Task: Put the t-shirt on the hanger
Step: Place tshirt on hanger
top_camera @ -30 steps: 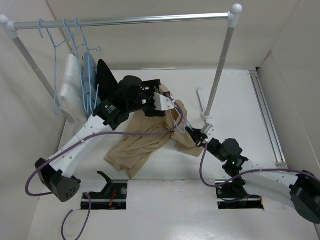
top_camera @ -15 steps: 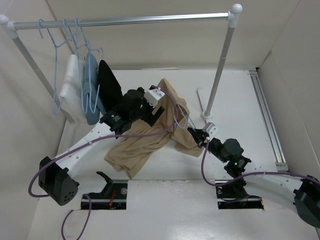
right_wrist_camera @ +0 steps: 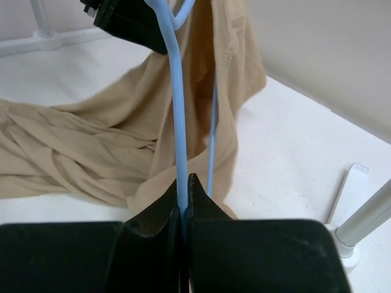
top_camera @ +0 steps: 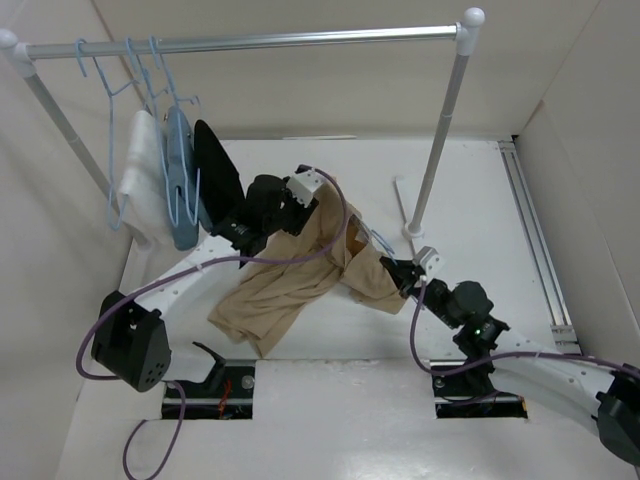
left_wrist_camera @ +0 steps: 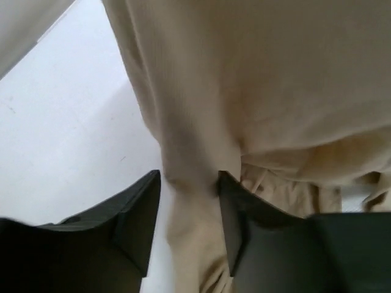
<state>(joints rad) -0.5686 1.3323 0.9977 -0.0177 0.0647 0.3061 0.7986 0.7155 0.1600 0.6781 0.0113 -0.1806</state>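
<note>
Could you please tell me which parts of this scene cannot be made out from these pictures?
- The hanger: in the top view, mostly buried in the t-shirt; in the right wrist view, its upper end is cut off by the top edge.
- The left gripper: in the top view, its fingers are hidden behind its own wrist.
- The t-shirt sleeves: crumpled, indistinguishable in every view.

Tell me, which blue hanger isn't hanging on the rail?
The blue hanger pinched in the right gripper, against the tan t-shirt. The other hangers hook over the rail.

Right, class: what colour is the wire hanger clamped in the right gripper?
Light blue; the hanger shows best in the right wrist view.
</note>
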